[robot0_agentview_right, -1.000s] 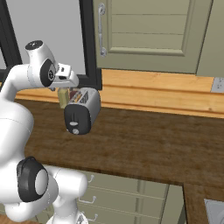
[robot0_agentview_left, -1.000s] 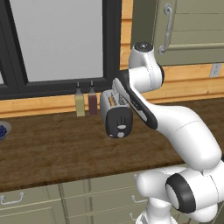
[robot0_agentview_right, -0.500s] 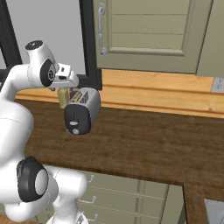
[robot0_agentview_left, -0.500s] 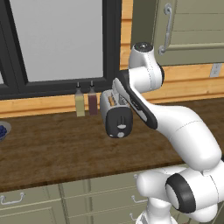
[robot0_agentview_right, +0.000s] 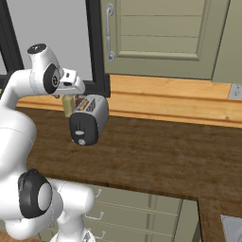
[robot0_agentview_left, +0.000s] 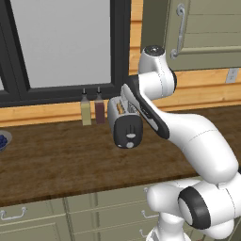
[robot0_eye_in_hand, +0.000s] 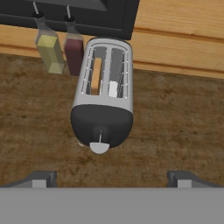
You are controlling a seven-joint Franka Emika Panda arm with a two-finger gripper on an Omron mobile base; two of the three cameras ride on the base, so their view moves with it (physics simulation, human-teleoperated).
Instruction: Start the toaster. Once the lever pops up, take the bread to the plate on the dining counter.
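I hang above one toaster [robot0_eye_in_hand: 102, 103], a silver-grey two-slot model on the dark wood worktop [robot0_eye_in_hand: 175, 127], and my gripper [robot0_eye_in_hand: 108, 178] has its two fingertips spread wide apart at the bottom of the hand view, one near 7 o'clock and one near 5 o'clock, with nothing between them. The toaster sits just left of centre in that view, its black end face turned toward me and the pale half-round lever [robot0_eye_in_hand: 99, 147] at its lower edge. In the left of its two slots stands one slice of bread [robot0_eye_in_hand: 96, 75], golden-tan and seen edge-on; the right slot shows only a pale patch that I cannot identify. At about 11 o'clock from the toaster stand two slim bottles, one yellow-green [robot0_eye_in_hand: 49, 53] and one dark red [robot0_eye_in_hand: 73, 51], side by side against the wooden backsplash, the red one just beside the toaster's far end. From the left base view, the toaster [robot0_agentview_left: 123, 124] is partly covered by my arm, and a single blue-filled bowl [robot0_agentview_left: 3, 141] peeks in at 9 o'clock on the worktop's far left. From the right base view, the toaster [robot0_agentview_right: 88, 119] stands well apart from the worktop's front edge.
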